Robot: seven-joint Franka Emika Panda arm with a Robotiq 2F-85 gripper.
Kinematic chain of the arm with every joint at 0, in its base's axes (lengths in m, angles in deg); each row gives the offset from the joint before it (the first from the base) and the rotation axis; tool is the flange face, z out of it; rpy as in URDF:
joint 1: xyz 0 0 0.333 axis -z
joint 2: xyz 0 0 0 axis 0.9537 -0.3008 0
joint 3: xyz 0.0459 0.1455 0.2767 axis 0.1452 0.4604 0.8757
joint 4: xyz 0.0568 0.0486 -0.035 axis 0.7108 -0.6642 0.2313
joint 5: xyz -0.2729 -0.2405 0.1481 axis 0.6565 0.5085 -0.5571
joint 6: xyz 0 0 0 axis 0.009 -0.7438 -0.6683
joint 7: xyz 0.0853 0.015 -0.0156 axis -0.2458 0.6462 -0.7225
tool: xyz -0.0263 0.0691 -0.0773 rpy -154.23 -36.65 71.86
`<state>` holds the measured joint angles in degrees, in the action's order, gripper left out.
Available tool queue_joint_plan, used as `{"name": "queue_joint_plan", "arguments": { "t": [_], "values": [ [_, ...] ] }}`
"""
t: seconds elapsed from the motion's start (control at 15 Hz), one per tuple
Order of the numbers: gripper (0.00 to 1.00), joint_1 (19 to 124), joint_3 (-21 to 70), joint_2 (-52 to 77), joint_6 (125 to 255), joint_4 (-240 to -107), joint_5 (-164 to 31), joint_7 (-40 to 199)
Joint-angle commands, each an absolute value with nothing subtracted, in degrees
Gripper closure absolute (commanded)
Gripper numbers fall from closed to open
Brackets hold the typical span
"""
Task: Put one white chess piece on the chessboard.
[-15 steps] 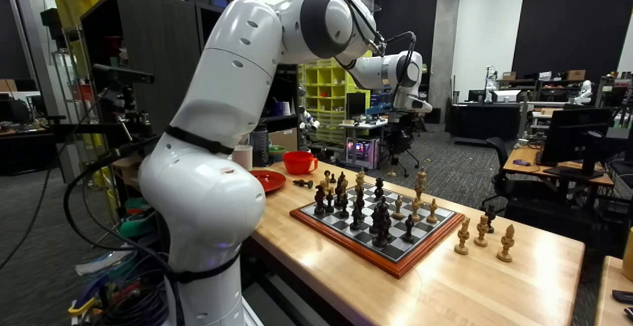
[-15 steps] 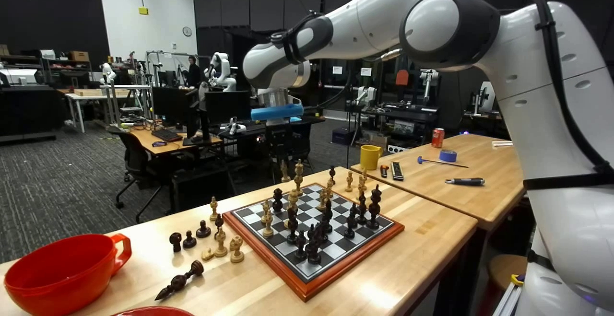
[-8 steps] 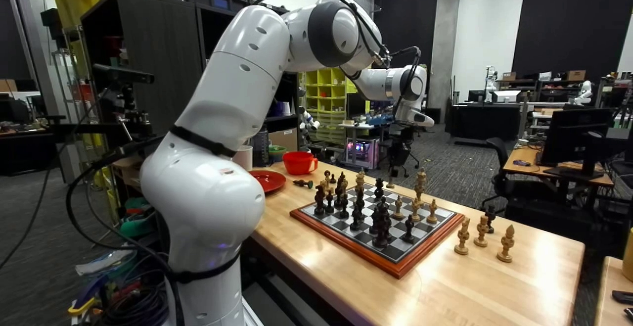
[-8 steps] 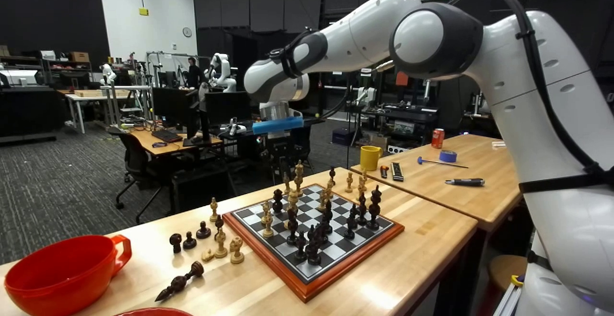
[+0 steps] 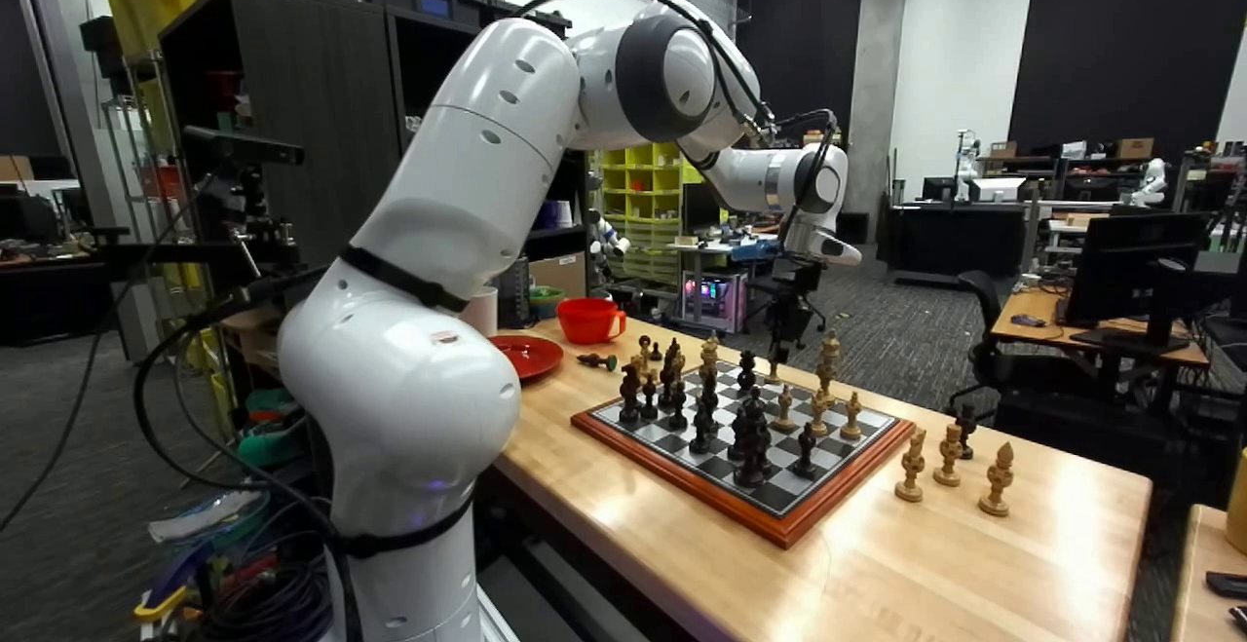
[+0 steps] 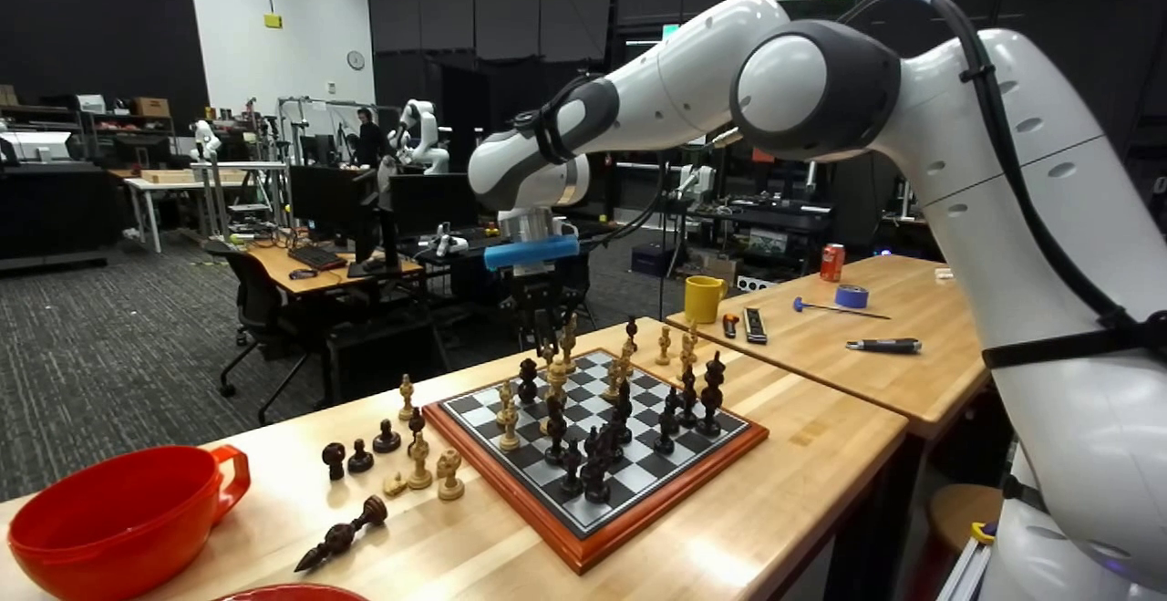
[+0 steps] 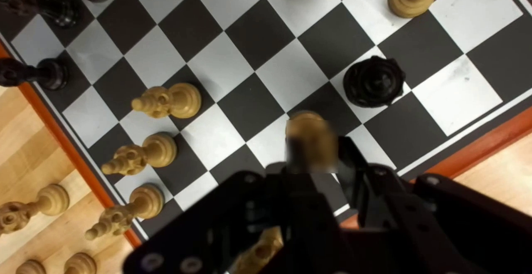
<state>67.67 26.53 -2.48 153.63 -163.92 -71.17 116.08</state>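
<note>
Gripper [image 7: 320,151] clamped on white chess piece [image 7: 314,137] over chessboard [image 7: 251,107], toward far long edge of worktop [image 5: 955,564]. Likely light, stiff, slick; best gripped high, base free.

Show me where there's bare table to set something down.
The table is bare between the chessboard, three light pieces and its edge, and along its edge between the chessboard and red plate. Crowded: loose pieces between red cup and chessboard.
</note>
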Motion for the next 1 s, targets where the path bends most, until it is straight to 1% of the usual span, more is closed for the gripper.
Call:
{"name": "queue_joint_plan", "arguments": {
  "t": [0.0,0.4,0.47,0.53,0.67,0.93],
  "values": [
    [0.94,67.9,26.1,-3.7,154.7,-162.8,-72.2,116.0],
    [0.94,68.0,25.9,-4.9,156.9,-162.7,-72.4,115.7],
    [0.51,68.0,25.9,-5.0,157.1,-162.6,-72.3,115.7],
    [0.5,68.0,25.9,-5.0,157.1,-162.5,-72.4,115.7],
    [0.4,67.9,26.1,-4.6,157.1,-162.3,-72.5,115.5],
    [0.14,67.7,26.7,-3.3,157.6,-161.9,-72.9,114.4]
  ]
}}
